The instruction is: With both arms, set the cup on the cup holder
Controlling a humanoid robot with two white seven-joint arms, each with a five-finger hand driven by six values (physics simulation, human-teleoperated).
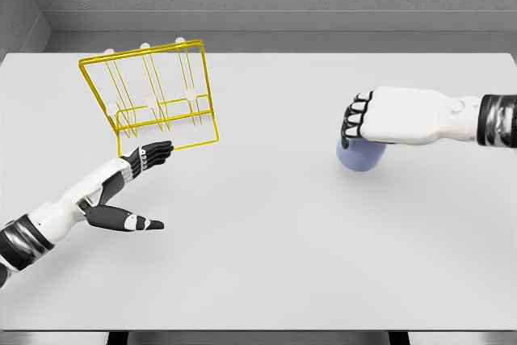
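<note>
White table, grey walls behind: our right hand sits atop the lilac cup, fingers curled w/ grip unclear, while the yellow wire cup holder lies well off to its left, just beyond our left hand, fingers relaxed, empty.
</note>
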